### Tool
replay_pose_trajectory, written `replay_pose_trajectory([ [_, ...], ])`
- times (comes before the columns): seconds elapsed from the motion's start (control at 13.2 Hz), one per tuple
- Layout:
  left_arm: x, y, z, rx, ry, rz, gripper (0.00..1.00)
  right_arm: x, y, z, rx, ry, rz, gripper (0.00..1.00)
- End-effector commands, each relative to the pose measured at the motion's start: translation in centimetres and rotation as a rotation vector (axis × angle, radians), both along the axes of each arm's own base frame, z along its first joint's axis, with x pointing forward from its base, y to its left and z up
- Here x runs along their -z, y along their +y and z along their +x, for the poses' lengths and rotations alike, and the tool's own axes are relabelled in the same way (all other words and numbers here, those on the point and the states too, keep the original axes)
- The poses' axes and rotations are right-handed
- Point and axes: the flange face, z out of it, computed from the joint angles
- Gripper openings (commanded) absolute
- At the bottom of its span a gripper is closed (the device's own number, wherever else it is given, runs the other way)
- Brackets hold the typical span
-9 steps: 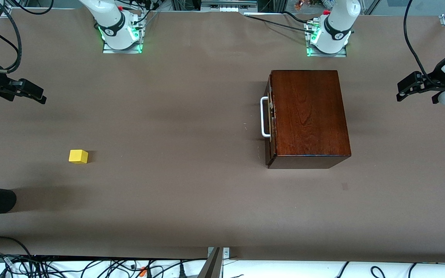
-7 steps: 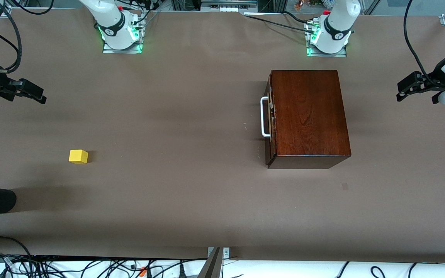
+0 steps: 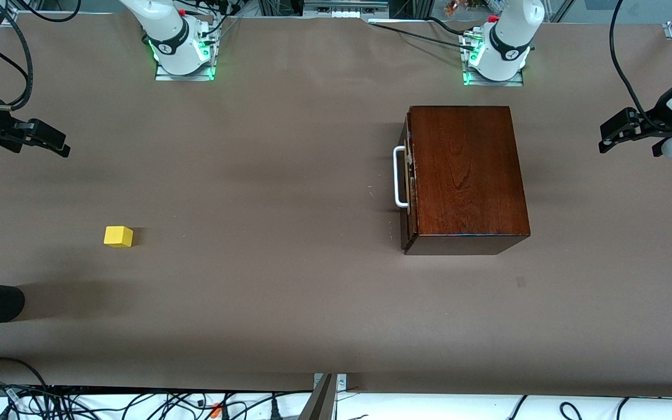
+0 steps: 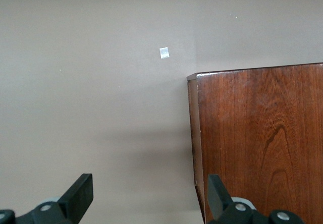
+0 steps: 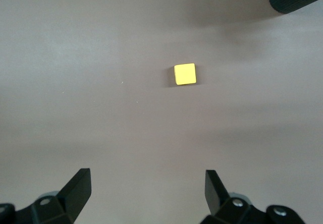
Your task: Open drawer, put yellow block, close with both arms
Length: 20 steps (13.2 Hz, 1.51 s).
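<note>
Sitting shut, the drawer [image 3: 409, 181] needs a firm pull on its stiff white handle [image 3: 398, 177]; the yellow block [image 3: 118, 236], light and rigid, lies toward the right arm's end of the surface [image 3: 289, 291], well apart. Right pincer [image 5: 146, 196] and left pincer [image 4: 150, 196] both hang wide open and empty, the left over the box [image 3: 464, 175] edge.

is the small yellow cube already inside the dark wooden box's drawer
No, the small bright yellow cube sits on the bare brown table toward the right arm's end, well apart from the dark reddish-brown wooden box.
</note>
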Motion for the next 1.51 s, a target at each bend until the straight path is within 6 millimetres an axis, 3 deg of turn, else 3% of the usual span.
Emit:
replay_pose_trajectory([
  [0.0,-0.2,-0.9,-0.3,0.008,0.045,-0.013,1.00,-0.4,0.0,0.3,0.001,-0.007,0.002,1.00],
  [0.15,1.4,-3.7,-0.2,0.053,0.100,-0.017,1.00,-0.3,0.0,0.3,0.001,-0.006,0.002,1.00],
  [0.38,5.1,-12.1,0.5,0.143,0.158,-0.015,1.00,-0.4,0.0,0.3,0.001,-0.007,0.002,1.00],
  [0.53,6.0,-16.7,0.4,0.097,0.132,-0.016,1.00,-0.3,0.1,0.3,-0.001,-0.006,0.002,1.00],
  [0.91,9.2,-29.1,-1.8,-0.016,0.102,-0.050,1.00,-0.4,0.0,0.3,0.001,-0.009,0.002,1.00],
  [1.13,12.7,-35.7,-3.6,-0.072,0.110,-0.066,1.00,-0.3,0.0,0.3,0.001,-0.007,0.002,1.00],
  [1.36,16.8,-41.2,-6.2,-0.015,0.041,0.064,1.00,-0.3,0.0,0.3,0.001,-0.007,0.002,1.00],
  [1.44,18.2,-42.1,-6.4,-0.006,0.028,0.086,1.00,-0.4,0.0,0.3,0.001,-0.009,0.002,1.00],
])
